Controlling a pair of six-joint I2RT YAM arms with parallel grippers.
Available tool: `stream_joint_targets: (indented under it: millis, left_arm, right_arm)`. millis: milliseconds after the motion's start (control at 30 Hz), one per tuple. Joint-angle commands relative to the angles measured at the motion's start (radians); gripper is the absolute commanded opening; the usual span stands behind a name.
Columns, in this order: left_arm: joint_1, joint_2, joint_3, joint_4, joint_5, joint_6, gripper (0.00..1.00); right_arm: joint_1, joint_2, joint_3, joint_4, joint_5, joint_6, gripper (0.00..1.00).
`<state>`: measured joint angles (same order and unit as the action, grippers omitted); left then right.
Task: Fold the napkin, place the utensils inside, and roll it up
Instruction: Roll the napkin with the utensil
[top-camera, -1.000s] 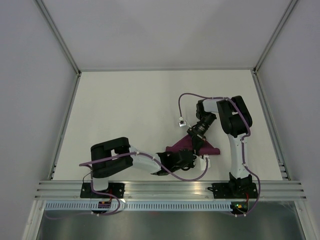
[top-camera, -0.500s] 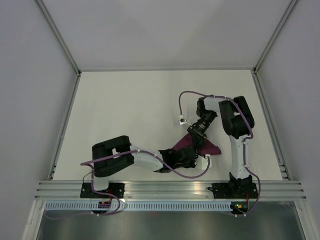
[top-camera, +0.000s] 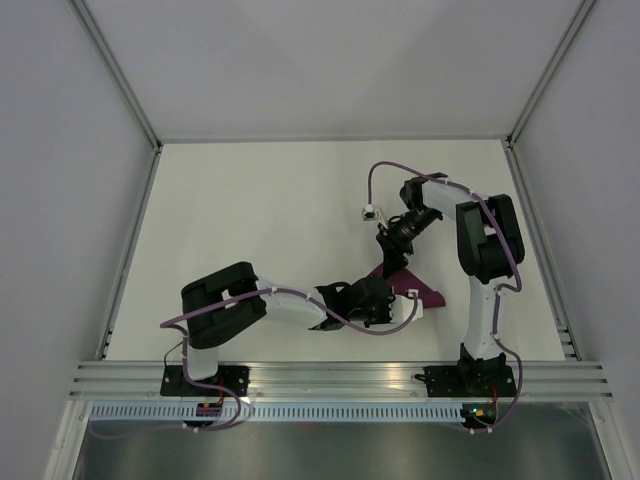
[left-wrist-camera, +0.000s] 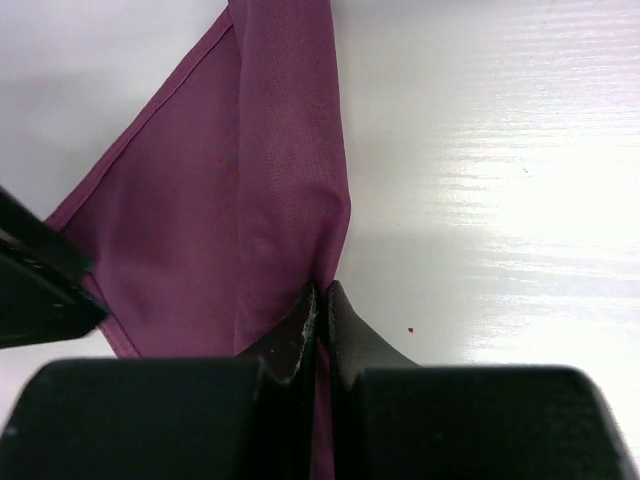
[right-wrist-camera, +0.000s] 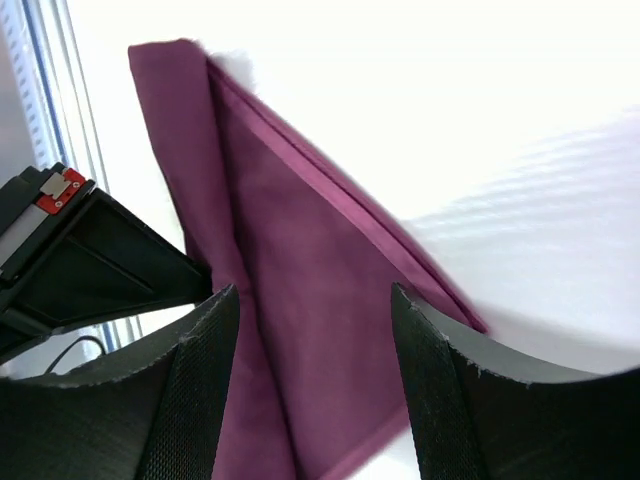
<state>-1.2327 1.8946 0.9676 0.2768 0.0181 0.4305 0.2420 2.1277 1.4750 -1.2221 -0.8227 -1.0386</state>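
- Purple-magenta fabric, the napkin (top-camera: 425, 293), lies folded into a narrow wedge on the white bench (top-camera: 260, 220), right of centre and near the front edge.
- From above, its long axis runs diagonally from far-left to near-right, with a blunt fold at the near-right end.
- In the left wrist view the napkin (left-wrist-camera: 290, 180) shows a long doubled fold leading straight away from the fingers. A flatter triangular flap spreads off to that view's left.
- The left arm lies low, stretched rightward from its base along the near side. The left end effector (top-camera: 385, 300) is pinched tight on the near end of that fold (left-wrist-camera: 320, 300), with cloth caught between its fingers.
- The right arm stands up from its base, bends at a high elbow and angles its wrist back down toward the cloth's far-left end.
- The right end effector (top-camera: 388, 272) has its fingers spread wide (right-wrist-camera: 312, 300), gripping nothing. The napkin (right-wrist-camera: 300, 280) fills the gap beneath them; whether they touch it cannot be told.
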Motion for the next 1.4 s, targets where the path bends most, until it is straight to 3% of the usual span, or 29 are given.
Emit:
stream_joint_targets:
  millis: [0, 367, 633, 800, 1033, 1200, 1367]
  left_arm:
    - [0.030, 0.032, -0.004, -0.203, 0.183, -0.114, 0.02]
    - [0.200, 0.084, 0.157, -0.422, 0.470, -0.239, 0.02]
    - [0.298, 0.165, 0.269, -0.531, 0.612, -0.309, 0.02]
    - [0.346, 0.221, 0.324, -0.580, 0.677, -0.343, 0.02]
    - [0.384, 0.299, 0.410, -0.633, 0.743, -0.384, 0.02]
    - [0.400, 0.351, 0.480, -0.688, 0.787, -0.401, 0.02]
    - [0.423, 0.396, 0.516, -0.719, 0.816, -0.420, 0.02]
  right_arm:
    - [-0.038, -0.086, 0.050, 0.056, -0.045, 0.023, 0.68]
    - [-0.185, -0.351, -0.050, 0.263, -0.086, 0.130, 0.68]
    - [-0.207, -0.717, -0.376, 0.458, -0.033, 0.074, 0.72]
    - [-0.207, -0.908, -0.550, 0.496, 0.008, 0.018, 0.73]
    - [-0.204, -1.061, -0.700, 0.547, -0.004, -0.001, 0.74]
    - [-0.135, -1.104, -0.772, 0.582, 0.040, -0.009, 0.76]
    - [0.066, -1.134, -0.877, 0.732, 0.200, 0.080, 0.77]
